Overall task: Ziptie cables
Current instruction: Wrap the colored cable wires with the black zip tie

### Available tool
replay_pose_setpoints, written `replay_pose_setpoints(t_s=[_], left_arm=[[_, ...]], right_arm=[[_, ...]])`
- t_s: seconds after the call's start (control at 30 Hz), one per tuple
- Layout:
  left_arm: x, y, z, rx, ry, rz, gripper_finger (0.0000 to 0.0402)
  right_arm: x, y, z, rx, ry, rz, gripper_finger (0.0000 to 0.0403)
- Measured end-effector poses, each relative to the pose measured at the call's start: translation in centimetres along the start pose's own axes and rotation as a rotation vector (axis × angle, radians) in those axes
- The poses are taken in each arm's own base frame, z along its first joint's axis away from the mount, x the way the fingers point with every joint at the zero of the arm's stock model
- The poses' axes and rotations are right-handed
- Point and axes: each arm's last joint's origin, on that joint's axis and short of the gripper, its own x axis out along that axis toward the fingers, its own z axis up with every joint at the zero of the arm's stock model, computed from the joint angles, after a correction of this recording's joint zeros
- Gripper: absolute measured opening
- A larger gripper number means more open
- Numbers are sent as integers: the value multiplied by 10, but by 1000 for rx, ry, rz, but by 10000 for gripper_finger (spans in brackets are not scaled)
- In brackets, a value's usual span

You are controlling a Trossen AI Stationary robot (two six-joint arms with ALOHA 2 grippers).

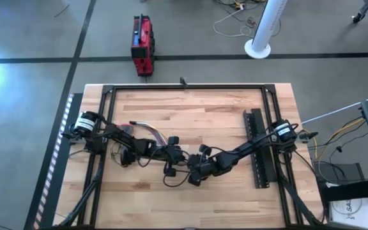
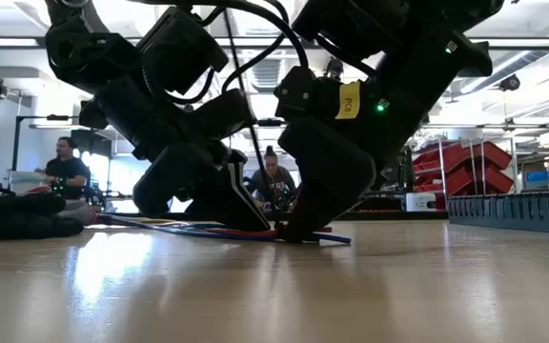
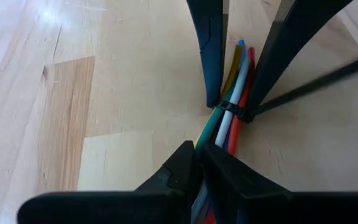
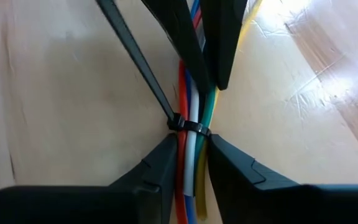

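The cables [image 3: 235, 81], a bundle of blue, white, red, green and yellow wires, lie on the wooden table and run toward its left far part [image 1: 147, 128]. The ziptie [image 4: 188, 126] is looped around the bundle, and its thin black tail [image 3: 328, 78] sticks out sideways. My left gripper [image 3: 199, 155] is shut on the bundle a little way from the loop. My right gripper [image 4: 190, 155] faces it from the other side and is shut on the bundle right beside the loop. The two grippers meet near the table's middle [image 1: 183, 163]. My left gripper pinches the wire bundle [image 3: 219, 134] between its two fingers, a short way from the ziptie loop on the side toward the table's left. The fingers slant down and lie across the wires. The bundle stays low on the table top [image 2: 189, 229]. My right gripper pinches the bundle [image 4: 190, 146] between its two fingers, just beside the ziptie's loop. The fingers [image 3: 211, 74] slant down from the table's right and lie across the wires. The bundle rests on the table, with the ziptie's tail free to one side.
A long black perforated bar [image 1: 259, 150] lies along the table's right side under the right arm. A black frame [image 1: 184, 86] borders the table. Beyond the table are people [image 2: 65, 167], red bins [image 2: 465, 162] and a red case on the floor [image 1: 142, 45].
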Motion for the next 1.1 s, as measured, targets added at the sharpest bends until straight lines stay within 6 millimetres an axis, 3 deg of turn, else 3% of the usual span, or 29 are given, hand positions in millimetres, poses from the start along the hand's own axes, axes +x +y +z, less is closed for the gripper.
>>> replay_pose_setpoints(t_s=[0.37, 0.8, 1.1], left_arm=[[0, 0, 1, -4, -9, -1, 20], [-2, 0, 10, -30, -57, -1, 20], [-3, 0, 10, -25, -54, -2, 20]], right_arm=[[5, -10, 10, 54, -37, -5, 93], [-24, -14, 17, 111, 55, 64, 143], [-11, -13, 10, 155, 83, 70, 127]])
